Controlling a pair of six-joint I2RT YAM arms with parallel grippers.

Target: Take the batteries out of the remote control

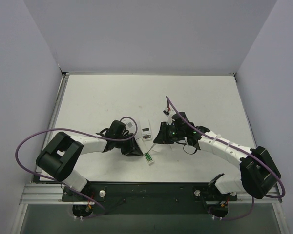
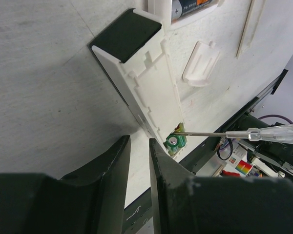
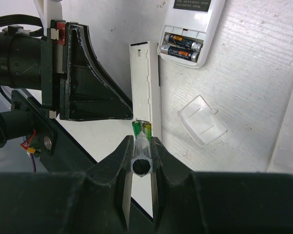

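The right pincer (image 3: 142,146) pinches a screwdriver (image 2: 263,133), its tip at the green batteries (image 3: 141,128) just ahead, lying lengthwise in the slim remote (image 3: 145,83); the left pincer (image 2: 138,146), narrowly spread and empty, sits alongside

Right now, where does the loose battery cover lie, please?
Right wrist view: the cover lies on the table right of the slim remote, below the wider remote.
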